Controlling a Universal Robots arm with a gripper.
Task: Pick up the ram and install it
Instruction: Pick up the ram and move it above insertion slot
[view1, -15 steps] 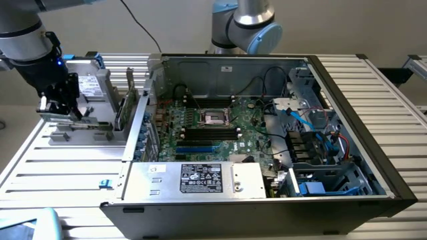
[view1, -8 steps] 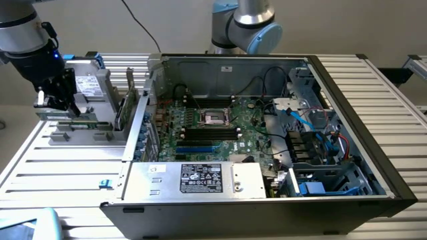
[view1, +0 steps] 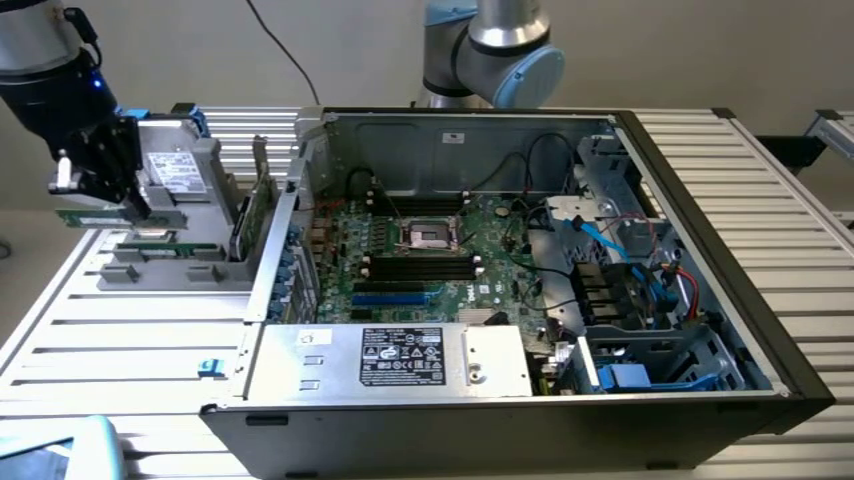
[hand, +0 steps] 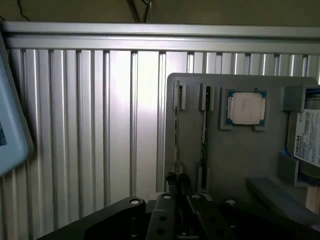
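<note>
In the exterior view my gripper (view1: 100, 195) hangs at the left, just above the grey holder (view1: 174, 272). It is shut on the ram (view1: 96, 215), a narrow green stick held level and lifted free of the holder. In the wrist view my fingers (hand: 172, 182) pinch the ram (hand: 176, 135), seen edge-on as a thin strip running away from them over the holder (hand: 235, 155). The motherboard's black slots (view1: 420, 268) lie in the open computer case (view1: 747, 250), well to the exterior view's right of the gripper.
A second stick (hand: 203, 125) stands in a holder slot beside the held one. The holder also carries the square silver processor chip (hand: 246, 107) and the hard drive (hand: 306, 135). The ribbed metal table (view1: 107, 340) surrounds it. A pale blue object (hand: 10, 130) lies at the table's edge.
</note>
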